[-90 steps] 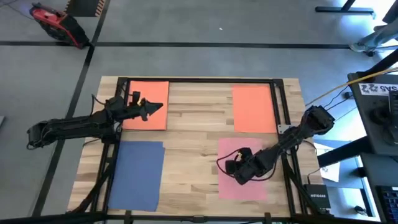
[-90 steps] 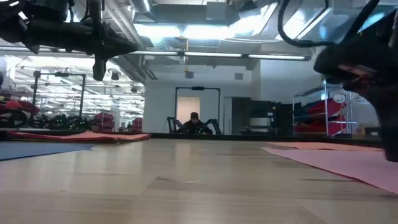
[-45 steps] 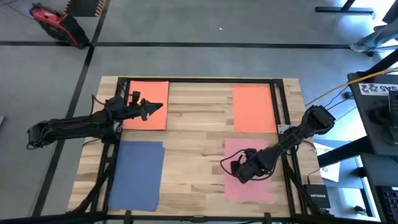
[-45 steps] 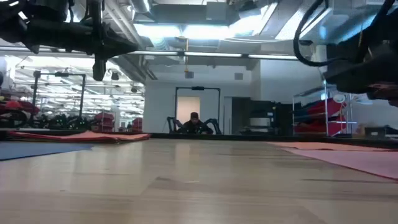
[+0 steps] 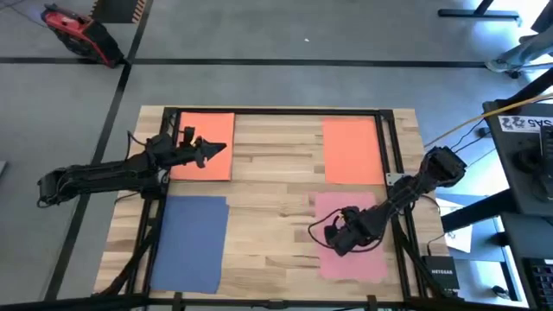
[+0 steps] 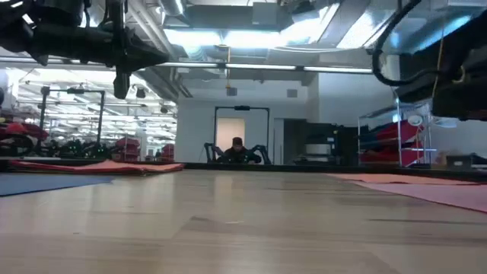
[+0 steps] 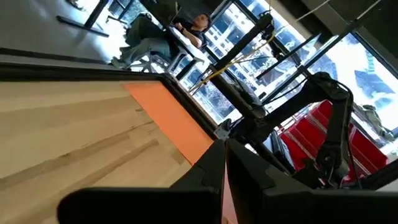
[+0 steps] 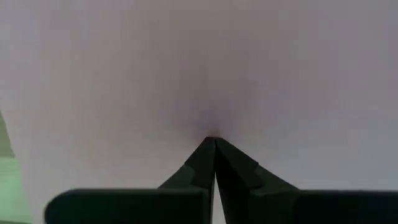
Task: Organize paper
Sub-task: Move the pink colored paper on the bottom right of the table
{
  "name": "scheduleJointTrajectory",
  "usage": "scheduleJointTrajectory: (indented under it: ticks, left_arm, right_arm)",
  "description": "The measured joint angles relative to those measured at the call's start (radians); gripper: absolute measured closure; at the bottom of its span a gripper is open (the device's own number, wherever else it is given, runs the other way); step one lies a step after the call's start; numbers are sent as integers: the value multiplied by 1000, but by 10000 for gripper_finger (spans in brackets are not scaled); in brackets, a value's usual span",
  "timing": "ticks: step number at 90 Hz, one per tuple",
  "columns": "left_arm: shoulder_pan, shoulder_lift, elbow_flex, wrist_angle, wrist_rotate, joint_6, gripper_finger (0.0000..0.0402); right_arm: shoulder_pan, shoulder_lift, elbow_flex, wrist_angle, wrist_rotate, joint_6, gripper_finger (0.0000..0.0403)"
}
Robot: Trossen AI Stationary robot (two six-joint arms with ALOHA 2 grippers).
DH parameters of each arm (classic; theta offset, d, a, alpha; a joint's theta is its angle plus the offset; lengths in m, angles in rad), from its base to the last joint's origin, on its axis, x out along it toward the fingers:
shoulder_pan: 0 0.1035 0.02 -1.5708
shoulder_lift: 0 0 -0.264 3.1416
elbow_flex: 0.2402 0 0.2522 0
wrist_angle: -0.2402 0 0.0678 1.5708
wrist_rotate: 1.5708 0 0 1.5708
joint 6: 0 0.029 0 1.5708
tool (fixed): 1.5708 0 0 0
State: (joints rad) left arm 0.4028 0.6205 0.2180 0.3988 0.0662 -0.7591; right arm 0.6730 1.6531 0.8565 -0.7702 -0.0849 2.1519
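Observation:
Four sheets of paper lie flat on the wooden table: an orange one [image 5: 207, 130] at the far left, another orange one [image 5: 352, 151] at the far right, a blue one [image 5: 190, 242] at the near left and a pink one [image 5: 356, 263] at the near right. My right gripper [image 5: 333, 235] is shut, its tips down on the pink sheet [image 8: 199, 62]. My left gripper [image 5: 223, 147] is shut and empty. It hangs above the far-left orange sheet, clear of the table in the low view [image 6: 120, 85]. My right gripper presses its shut fingertips [image 8: 214, 144] down on the face of the pink sheet, in the sheet's left half [image 5: 324, 250] about midway along it. The fingers come slanting down from the table's right side. The sheet lies flat on the table.
Black frame rails [image 5: 393, 147] run along the table's edges. A dark box [image 5: 441, 275] sits off the near right corner. Bare wood [image 5: 268, 190] lies between the four sheets.
My right gripper has moved toward the table's right and near edges with its shut tips on the pink sheet. The sheet has slid with it, staying flat on the table.

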Motion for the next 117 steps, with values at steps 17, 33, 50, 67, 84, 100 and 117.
scheduleJointTrajectory:
  ticks: [17, 33, 50, 67, 84, 100, 117]
  left_arm:
    - [0, 0, 0, 0, 0, 0, 402]
    - [0, 0, 0, 0, 0, 0, 402]
    - [0, 0, 0, 0, 0, 0, 402]
    - [0, 0, 0, 0, 0, 0, 402]
    - [0, 0, 0, 0, 0, 0, 402]
    - [0, 0, 0, 0, 0, 0, 402]
    - [0, 0, 0, 0, 0, 0, 402]
  right_arm:
    - [54, 0, -1, 1, -14, 99, 403]
    - [85, 0, -1, -3, 0, 92, 403]
    - [108, 0, -1, -28, 12, 77, 403]
    - [107, 0, -1, -28, 24, 92, 403]
    - [105, 0, -2, -16, 30, 101, 403]
    - [79, 0, -2, -5, 40, 99, 403]
    - [59, 0, -2, -1, 67, 94, 403]
